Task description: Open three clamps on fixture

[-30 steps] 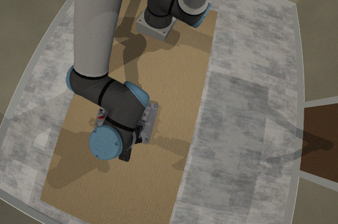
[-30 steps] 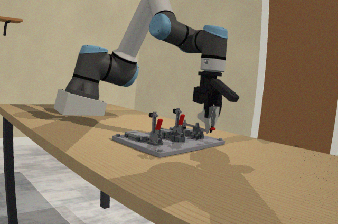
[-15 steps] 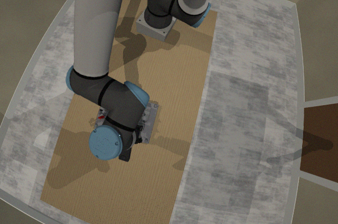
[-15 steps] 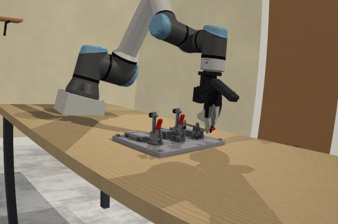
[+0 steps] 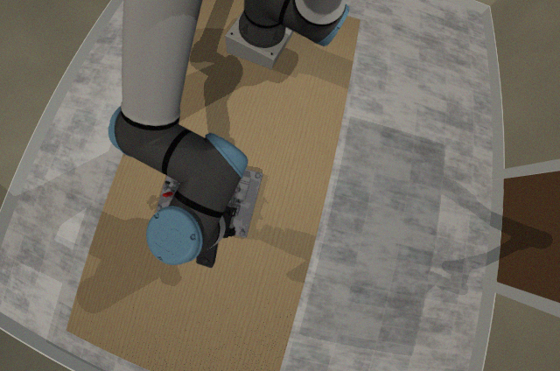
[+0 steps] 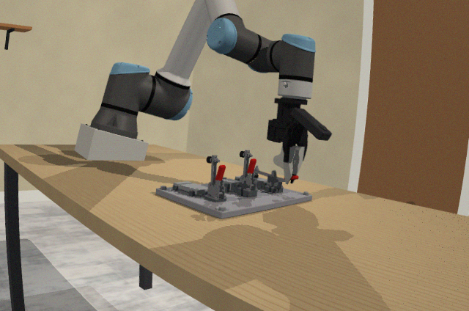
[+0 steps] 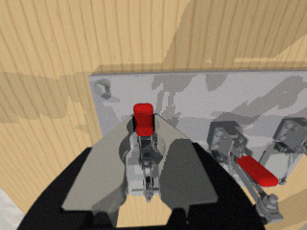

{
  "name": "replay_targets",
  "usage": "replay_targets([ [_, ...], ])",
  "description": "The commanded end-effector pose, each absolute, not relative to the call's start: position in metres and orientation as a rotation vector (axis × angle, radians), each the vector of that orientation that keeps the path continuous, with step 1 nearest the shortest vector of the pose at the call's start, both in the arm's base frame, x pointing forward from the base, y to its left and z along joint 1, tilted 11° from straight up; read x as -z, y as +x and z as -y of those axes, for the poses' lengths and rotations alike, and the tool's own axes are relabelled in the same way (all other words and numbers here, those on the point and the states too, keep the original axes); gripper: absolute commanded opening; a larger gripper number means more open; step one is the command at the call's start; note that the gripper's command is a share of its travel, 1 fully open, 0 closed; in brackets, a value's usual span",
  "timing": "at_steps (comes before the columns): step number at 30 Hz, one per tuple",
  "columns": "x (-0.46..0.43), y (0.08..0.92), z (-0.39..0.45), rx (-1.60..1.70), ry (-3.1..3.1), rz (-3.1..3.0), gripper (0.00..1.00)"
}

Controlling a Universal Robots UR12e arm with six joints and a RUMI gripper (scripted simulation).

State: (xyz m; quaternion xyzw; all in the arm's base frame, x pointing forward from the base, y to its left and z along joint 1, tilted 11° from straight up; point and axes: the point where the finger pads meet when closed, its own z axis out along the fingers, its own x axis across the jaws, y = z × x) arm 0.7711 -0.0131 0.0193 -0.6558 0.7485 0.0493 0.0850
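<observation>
The gripper (image 7: pixel 144 158) is pinching the nearest clamp's lever (image 7: pixel 143 144) just below its red tip (image 7: pixel 143 119). That lever is probably stiff metal that pivots with a snap, so a hold near the red end gives the best leverage, though the smooth cap may slip. Beyond it, the grey fixture plate (image 6: pixel 264 201) sits on the wooden table (image 6: pixel 341 254), well apart from the arm's base, and the two farther clamps (image 6: pixel 219 172) stand with red handles raised.

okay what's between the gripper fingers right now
The gripper is shut on a red-tipped clamp handle. The tip sticks out past the fingers; the lever's lower part is partly covered by them.
</observation>
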Motion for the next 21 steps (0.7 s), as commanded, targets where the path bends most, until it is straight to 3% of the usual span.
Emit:
replay_targets([
  [1, -0.0216, 0.7706, 0.0135, -0.145, -1.955, -2.232, 0.00],
  [21, -0.0293, 0.7634, 0.0141, -0.145, -1.955, -2.232, 0.00],
])
